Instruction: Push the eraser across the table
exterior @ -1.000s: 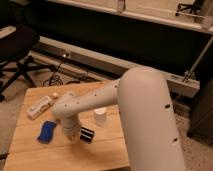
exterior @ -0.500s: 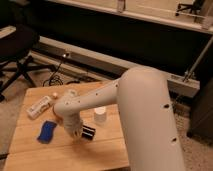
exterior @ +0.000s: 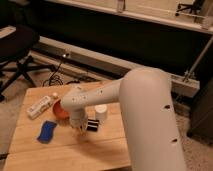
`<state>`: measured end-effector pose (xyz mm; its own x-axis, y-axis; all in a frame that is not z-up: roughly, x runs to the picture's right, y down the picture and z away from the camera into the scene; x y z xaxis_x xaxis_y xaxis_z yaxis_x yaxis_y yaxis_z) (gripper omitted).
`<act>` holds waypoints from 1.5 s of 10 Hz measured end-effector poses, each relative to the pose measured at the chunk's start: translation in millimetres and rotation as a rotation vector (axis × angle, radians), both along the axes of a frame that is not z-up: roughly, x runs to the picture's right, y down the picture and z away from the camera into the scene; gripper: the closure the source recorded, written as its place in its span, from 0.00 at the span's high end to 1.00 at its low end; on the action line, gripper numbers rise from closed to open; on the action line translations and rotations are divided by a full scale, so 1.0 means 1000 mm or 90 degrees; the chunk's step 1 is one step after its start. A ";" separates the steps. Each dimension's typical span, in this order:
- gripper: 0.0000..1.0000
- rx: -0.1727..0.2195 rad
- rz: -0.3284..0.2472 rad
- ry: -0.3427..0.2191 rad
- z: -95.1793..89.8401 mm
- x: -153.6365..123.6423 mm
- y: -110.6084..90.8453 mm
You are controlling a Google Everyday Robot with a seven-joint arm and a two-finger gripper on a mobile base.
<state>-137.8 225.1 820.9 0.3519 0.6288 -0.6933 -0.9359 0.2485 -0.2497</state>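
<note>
The black eraser [exterior: 93, 124] lies near the middle of the light bamboo table [exterior: 75, 150]. Nearly all of it shows beside the gripper. My gripper [exterior: 80, 128] hangs from the big white arm and sits low over the table, right against the eraser's left side. The arm [exterior: 145, 110] comes in from the right and covers the table's right part.
An orange bowl [exterior: 60, 110] stands just left of the gripper, partly hidden by the arm. A blue pad [exterior: 47, 131] lies at the front left. A white packet [exterior: 40, 105] lies at the far left. A white cup [exterior: 101, 112] stands behind the eraser. An office chair [exterior: 17, 50] stands beyond the table's left.
The gripper has shifted a little to the right and away from the front edge. The eraser has moved slightly right with it. The orange bowl now shows more.
</note>
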 end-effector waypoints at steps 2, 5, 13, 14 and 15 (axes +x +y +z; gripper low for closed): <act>0.00 0.008 -0.002 0.014 0.014 0.005 -0.007; 0.00 0.028 -0.003 0.040 0.032 0.012 -0.026; 0.00 0.038 0.032 0.087 0.062 0.046 -0.054; 0.00 0.036 0.049 0.087 0.065 0.052 -0.060; 0.00 0.033 0.064 0.089 0.067 0.060 -0.066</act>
<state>-77.5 159.5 888.0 0.1880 0.6926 -0.6964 -0.9814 0.1609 -0.1049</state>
